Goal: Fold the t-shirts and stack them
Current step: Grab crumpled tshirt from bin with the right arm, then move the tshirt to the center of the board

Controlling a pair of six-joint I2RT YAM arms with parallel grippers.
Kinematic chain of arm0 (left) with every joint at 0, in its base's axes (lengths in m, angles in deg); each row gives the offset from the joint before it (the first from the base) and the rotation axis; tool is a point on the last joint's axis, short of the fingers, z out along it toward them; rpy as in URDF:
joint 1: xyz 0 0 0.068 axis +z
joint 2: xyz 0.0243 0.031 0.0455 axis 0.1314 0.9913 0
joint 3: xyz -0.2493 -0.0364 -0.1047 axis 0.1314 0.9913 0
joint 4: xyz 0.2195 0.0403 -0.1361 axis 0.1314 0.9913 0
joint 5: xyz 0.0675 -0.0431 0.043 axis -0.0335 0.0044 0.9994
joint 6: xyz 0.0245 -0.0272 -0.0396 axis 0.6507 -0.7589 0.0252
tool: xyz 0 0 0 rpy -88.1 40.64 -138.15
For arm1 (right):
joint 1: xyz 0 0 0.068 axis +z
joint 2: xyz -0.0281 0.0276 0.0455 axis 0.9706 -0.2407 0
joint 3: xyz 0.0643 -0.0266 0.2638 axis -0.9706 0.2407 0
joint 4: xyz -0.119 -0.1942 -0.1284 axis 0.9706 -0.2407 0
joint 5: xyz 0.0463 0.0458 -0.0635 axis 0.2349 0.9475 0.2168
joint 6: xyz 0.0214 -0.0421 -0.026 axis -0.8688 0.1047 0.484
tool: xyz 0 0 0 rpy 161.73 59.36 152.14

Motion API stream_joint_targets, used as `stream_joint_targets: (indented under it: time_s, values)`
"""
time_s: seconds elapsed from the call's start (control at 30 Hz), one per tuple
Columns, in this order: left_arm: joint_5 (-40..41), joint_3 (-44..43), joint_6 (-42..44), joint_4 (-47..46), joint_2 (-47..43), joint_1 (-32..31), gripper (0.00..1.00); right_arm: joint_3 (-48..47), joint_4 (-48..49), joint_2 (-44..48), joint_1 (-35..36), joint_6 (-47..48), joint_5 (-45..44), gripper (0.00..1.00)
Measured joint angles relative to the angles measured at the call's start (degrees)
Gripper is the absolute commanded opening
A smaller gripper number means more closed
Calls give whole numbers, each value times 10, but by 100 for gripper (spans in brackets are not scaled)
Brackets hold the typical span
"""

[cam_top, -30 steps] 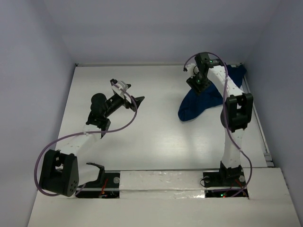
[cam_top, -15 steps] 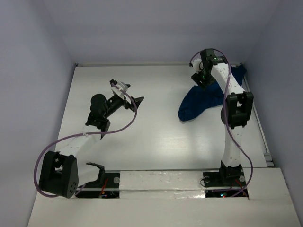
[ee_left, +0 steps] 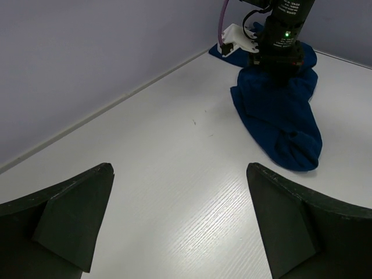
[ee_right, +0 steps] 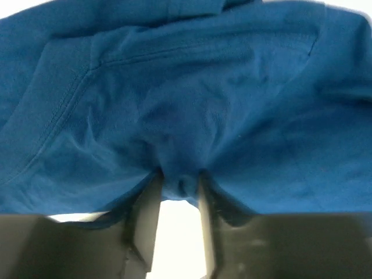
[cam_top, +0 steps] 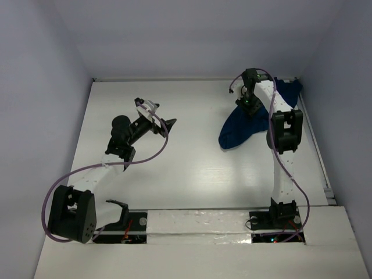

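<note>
Presently, a dark navy-blue cloth t-shirt (cam_top: 241, 131) lies crumpled in a loose, unfolded heap on the white flat surface (cam_top: 192, 163). One rounded end of it reaches toward the arm bases. The other end runs back to the pale lilac wall (ee_left: 87, 58) behind it.

The right tool (ee_right: 179, 180) is planted on the far half of the t-shirt, pointing down into the cloth. In the right wrist view its two fingers (ee_right: 148, 215) stand close together with only a narrow gap between them. A bunched fold of the t-shirt is pinched between their tips, so this tool is nearly closed and has hold of the cloth. Beyond the fingers the fabric spreads in soft wrinkles, and a stitched seam (ee_right: 64, 104) slants across it on the left.

The left tool (cam_top: 165, 119) is well apart from the t-shirt, off to its left in the top view, over bare surface. Its jaws are spread as wide as they go and nothing lies between them. Its own camera looks across the surface toward the t-shirt, with the two dark wedge-shaped fingers (ee_left: 70, 215) at the bottom corners of that view. From there the right arm's black wrist (ee_left: 286, 35) shows a small green light and stands directly over the heap. A purple cable (ee_left: 222, 17) rises just beside the wrist, on the wall side of the t-shirt.
</note>
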Motion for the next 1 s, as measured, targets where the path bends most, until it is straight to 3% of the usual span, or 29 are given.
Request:
stream_joint_targets:
  time_s: [0.03,0.3,0.43,0.6,0.8,1.0]
  values:
    - [0,0,0,0,1,0,99,-1,-2,0,0,2,0,0]
    - [-1,0,-2,0,8,0,99,-15,-3,0,0,-5,-4,0]
    - [0,0,-12,-3,25,-7,99,-81,-17,17,0,-11,10,0]
    - [16,-2,-10,-11,52,-67,99,-152,-19,142,0,-22,45,0]
    - [33,-87,-2,-22,154,-158,99,-129,-10,346,0,-42,78,0]
    - [79,-143,1,-123,264,-211,99,-125,-23,403,0,-61,126,0]
